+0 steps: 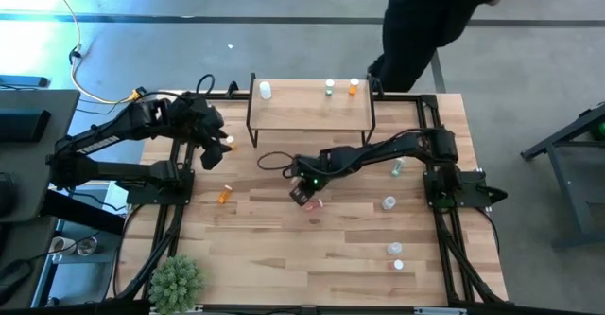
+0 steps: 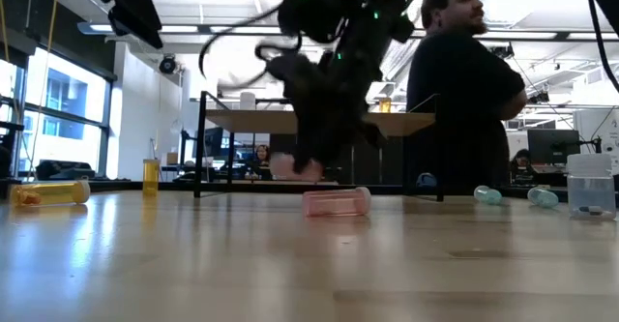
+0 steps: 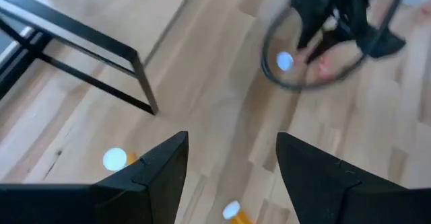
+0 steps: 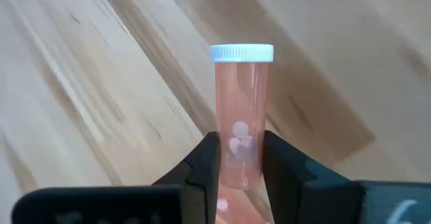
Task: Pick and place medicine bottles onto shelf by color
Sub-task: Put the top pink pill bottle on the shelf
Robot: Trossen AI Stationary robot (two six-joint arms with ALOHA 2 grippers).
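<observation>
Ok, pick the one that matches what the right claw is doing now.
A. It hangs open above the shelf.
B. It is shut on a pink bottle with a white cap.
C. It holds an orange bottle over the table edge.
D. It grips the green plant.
B: the right wrist view shows the right claw with both fingers pressed against the pink bottle, white cap pointing away.
</observation>
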